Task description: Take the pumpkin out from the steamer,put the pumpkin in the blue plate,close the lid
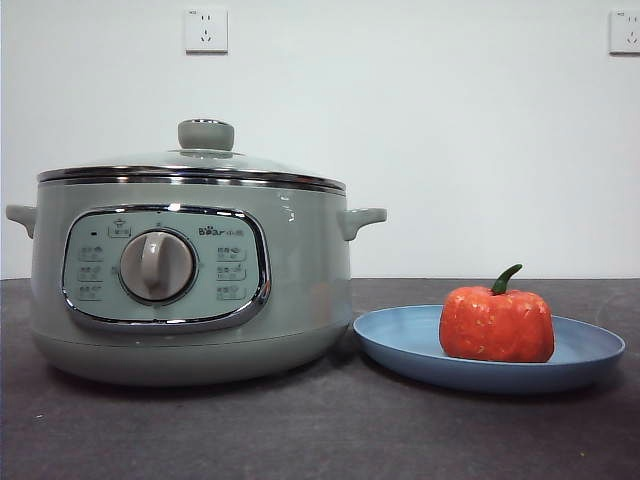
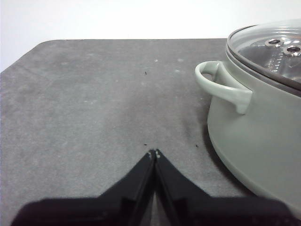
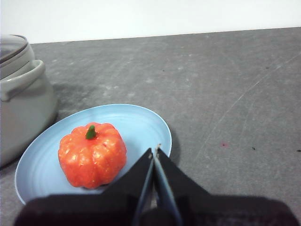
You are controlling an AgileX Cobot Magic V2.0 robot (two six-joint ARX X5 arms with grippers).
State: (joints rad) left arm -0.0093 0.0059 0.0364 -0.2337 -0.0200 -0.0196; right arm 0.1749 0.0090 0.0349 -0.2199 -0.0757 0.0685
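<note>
Your small orange-red toy pumpkin point(image 1: 497, 325) sits in the shallow light-blue plate point(image 1: 400, 340). Glass steel-rimmed lid point(image 1: 200, 160) covers the sage-green steamer pot point(image 1: 300, 290). Left claw point(image 2: 154, 153) and right claw point(image 3: 154, 150) are both pressed together, holding nothing.

Pumpkin point(image 1: 496, 323) on plate point(image 1: 400, 340), right of steamer point(image 1: 190, 290)

Dark grey table point(image 1: 300, 430), matt, scuffed and lightly speckled, fills the lower frame; plain white wall point(image 1: 450, 150) behind; white wall socket point(image 1: 206, 30) at upper left; second socket point(image 1: 625, 31) cut by the upper right edge.
</note>
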